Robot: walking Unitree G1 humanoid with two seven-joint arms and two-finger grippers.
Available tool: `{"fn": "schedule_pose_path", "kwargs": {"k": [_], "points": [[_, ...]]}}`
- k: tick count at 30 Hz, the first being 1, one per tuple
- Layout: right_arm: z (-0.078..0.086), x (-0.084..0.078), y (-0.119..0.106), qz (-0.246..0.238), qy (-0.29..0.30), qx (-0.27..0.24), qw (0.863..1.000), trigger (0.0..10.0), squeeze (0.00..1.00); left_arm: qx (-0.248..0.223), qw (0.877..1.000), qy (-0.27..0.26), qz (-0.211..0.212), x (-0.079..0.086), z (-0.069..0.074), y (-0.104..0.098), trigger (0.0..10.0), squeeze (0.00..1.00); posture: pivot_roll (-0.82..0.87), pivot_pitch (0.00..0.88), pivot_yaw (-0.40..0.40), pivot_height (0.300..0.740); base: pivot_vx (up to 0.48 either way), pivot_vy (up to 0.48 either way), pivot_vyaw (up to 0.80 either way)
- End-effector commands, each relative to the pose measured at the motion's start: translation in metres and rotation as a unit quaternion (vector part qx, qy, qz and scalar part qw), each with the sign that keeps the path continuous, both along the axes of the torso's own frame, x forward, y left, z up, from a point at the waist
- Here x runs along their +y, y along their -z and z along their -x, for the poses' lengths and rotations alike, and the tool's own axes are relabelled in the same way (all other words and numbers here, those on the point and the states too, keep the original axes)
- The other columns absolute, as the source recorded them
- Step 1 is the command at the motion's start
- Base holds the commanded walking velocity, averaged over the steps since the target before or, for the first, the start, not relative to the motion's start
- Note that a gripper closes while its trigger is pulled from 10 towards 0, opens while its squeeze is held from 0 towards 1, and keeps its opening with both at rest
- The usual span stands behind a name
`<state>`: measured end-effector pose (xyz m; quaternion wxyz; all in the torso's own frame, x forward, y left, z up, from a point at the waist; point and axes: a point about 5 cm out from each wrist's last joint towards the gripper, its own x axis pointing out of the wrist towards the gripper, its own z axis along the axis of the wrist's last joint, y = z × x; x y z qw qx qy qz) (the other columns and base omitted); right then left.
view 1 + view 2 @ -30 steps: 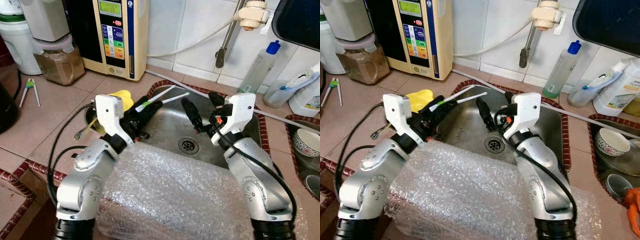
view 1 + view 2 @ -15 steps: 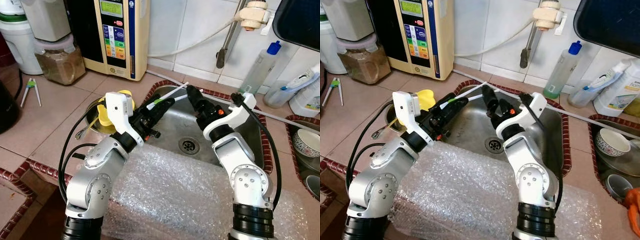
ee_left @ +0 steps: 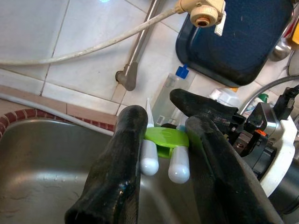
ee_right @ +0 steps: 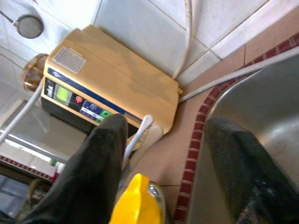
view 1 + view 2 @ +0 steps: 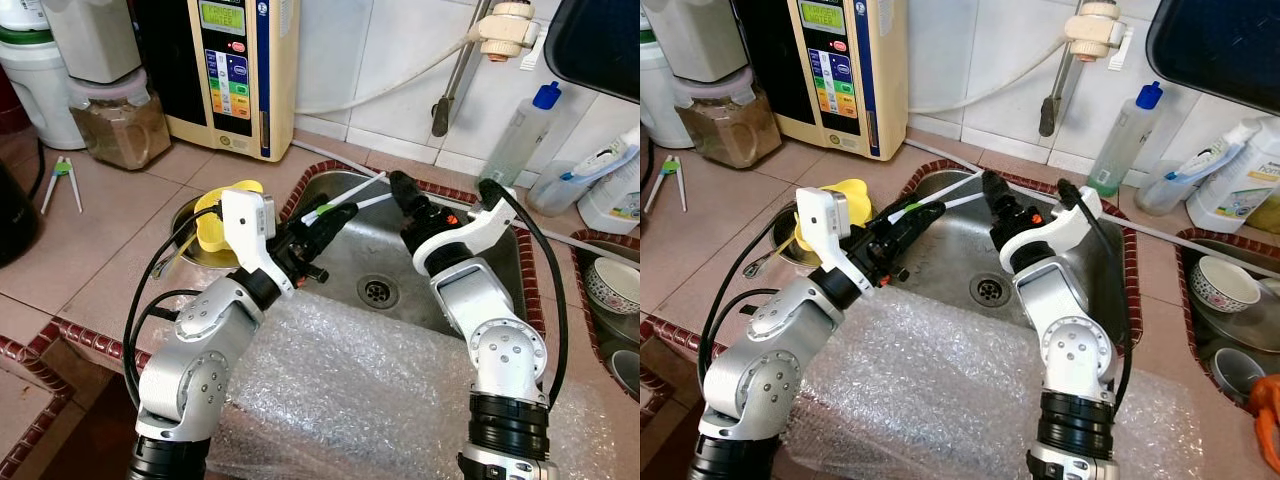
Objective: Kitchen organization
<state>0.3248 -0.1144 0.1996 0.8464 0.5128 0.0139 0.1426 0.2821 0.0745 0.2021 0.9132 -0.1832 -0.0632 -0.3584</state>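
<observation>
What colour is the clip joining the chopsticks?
Bright green clip; left wrist view shows it best.

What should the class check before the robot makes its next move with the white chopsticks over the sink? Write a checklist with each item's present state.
1. Left gripper shut on the chopsticks: ok.
2. Green clip joins both sticks: ok.
3. Right gripper open, holding nothing: ok.
4. Right gripper's fingers near the chopstick tips, ready to take them: ok, though whether they touch cannot be told.
5. Chopsticks held above the sink, clear of the drain: ok.
6. Where the chopsticks go next: cannot tell.
</observation>
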Motion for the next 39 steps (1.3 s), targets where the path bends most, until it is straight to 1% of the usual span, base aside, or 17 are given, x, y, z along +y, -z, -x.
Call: {"fn": "schedule_pose_path", "kwargs": {"k": [1, 2, 3, 5, 6, 9, 13, 14, 15, 16, 18, 19, 20, 24, 28, 31, 39], "points": [[-0.002, 0.035, -0.023, -0.069, -0.046, -0.023, 0.996, 3.4, 0.00, -0.012, 1.000, 0.010, -0.001, -0.005, 0.003, -0.004, 0.0, 0.00, 0.09, 0.067, -0.095, 0.740, 0.000, 0.000, 0.00], [-0.002, 0.037, -0.025, -0.074, -0.053, -0.022, 0.996, 9.6, 0.00, -0.013, 1.000, 0.010, -0.001, -0.005, 0.003, -0.004, 0.0, 0.00, 0.09, 0.067, -0.095, 0.740, 0.000, 0.000, 0.00], [-0.002, 0.041, -0.026, -0.078, -0.065, -0.019, 0.995, 10.0, 0.00, -0.014, 1.000, 0.009, -0.001, -0.005, 0.003, -0.004, 0.0, 0.00, 0.10, 0.068, -0.096, 0.740, 0.000, 0.000, 0.00], [-0.001, 0.044, -0.026, -0.074, -0.070, -0.016, 0.995, 10.0, 0.00, -0.015, 1.000, 0.007, -0.001, -0.005, 0.004, -0.004, 0.0, 0.00, 0.10, 0.069, -0.097, 0.740, 0.000, 0.000, 0.00], [-0.001, 0.044, -0.027, -0.070, -0.069, -0.017, 0.995, 10.0, 1.00, -0.016, 1.000, 0.006, -0.001, -0.005, 0.003, -0.004, 0.0, 0.00, 0.10, 0.068, -0.097, 0.740, 0.000, 0.000, 0.00], [0.000, 0.044, -0.027, -0.069, -0.070, -0.017, 0.995, 10.0, 1.00, -0.016, 1.000, 0.003, -0.001, -0.004, 0.003, -0.005, 0.0, 0.00, 0.10, 0.069, -0.097, 0.740, 0.000, 0.000, 0.00], [-0.002, 0.048, -0.026, -0.098, -0.076, 0.000, 0.992, 10.0, 1.00, -0.027, 1.000, -0.004, 0.001, -0.005, 0.001, -0.006, 0.0, 0.00, 0.10, 0.068, -0.098, 0.740, 0.000, 0.000, 0.00], [-0.003, 0.050, -0.027, -0.105, -0.078, 0.002, 0.991, 10.0, 0.46, -0.028, 1.000, -0.004, 0.001, -0.005, 0.000, -0.007, 0.0, 0.00, 0.10, 0.068, -0.099, 0.740, 0.000, 0.000, 0.00], [-0.004, 0.051, -0.027, -0.109, -0.079, 0.003, 0.991, 10.0, 0.46, -0.029, 1.000, -0.004, 0.000, -0.005, 0.000, -0.007, 0.0, 0.00, 0.10, 0.068, -0.099, 0.740, 0.000, 0.000, 0.00], [-0.004, 0.053, -0.028, -0.112, -0.081, 0.003, 0.990, 10.0, 0.05, -0.030, 1.000, -0.002, -0.001, -0.006, 0.000, -0.007, 0.0, 0.00, 0.10, 0.068, -0.099, 0.740, 0.000, 0.000, 0.00], [-0.005, 0.056, -0.031, -0.122, -0.088, 0.000, 0.989, 10.0, 0.05, -0.032, 0.999, 0.001, -0.004, -0.006, 0.000, -0.007, 0.0, 0.00, 0.10, 0.067, -0.099, 0.740, 0.000, 0.000, 0.00], [-0.005, 0.058, -0.033, -0.127, -0.091, -0.002, 0.988, 7.9, 0.05, -0.033, 0.999, 0.002, -0.005, -0.006, -0.001, -0.006, 0.0, 0.00, 0.10, 0.067, -0.099, 0.740, 0.000, 0.000, 0.00], [-0.006, 0.061, -0.036, -0.136, -0.097, -0.006, 0.986, 0.0, 0.00, -0.034, 0.999, 0.004, -0.007, -0.007, -0.001, -0.006, 0.0, 0.00, 0.10, 0.066, -0.099, 0.740, 0.000, 0.000, 0.00], [-0.009, 0.066, -0.039, -0.143, -0.106, -0.005, 0.984, 0.0, 0.00, -0.035, 0.999, 0.009, -0.008, -0.009, -0.001, -0.006, 0.0, 0.00, 0.10, 0.066, -0.100, 0.740, 0.000, 0.000, 0.00], [-0.010, 0.071, -0.042, -0.168, -0.121, -0.003, 0.978, 0.0, 0.00, -0.035, 0.999, 0.015, -0.007, -0.012, 0.000, -0.005, 0.0, 0.00, 0.10, 0.066, -0.102, 0.740, 0.000, 0.000, 0.00], [-0.009, 0.079, -0.048, -0.193, -0.140, -0.005, 0.971, 0.0, 0.00, -0.037, 0.999, 0.016, -0.007, -0.013, 0.000, -0.005, 0.0, 0.00, 0.10, 0.066, -0.103, 0.740, 0.000, 0.000, 0.00], [-0.010, 0.082, -0.048, -0.203, -0.143, 0.000, 0.969, 0.0, 0.00, -0.038, 0.999, 0.013, -0.006, -0.013, 0.000, -0.004, 0.0, 0.00, 0.10, 0.065, -0.105, 0.740, 0.000, 0.000, 0.00]]}}
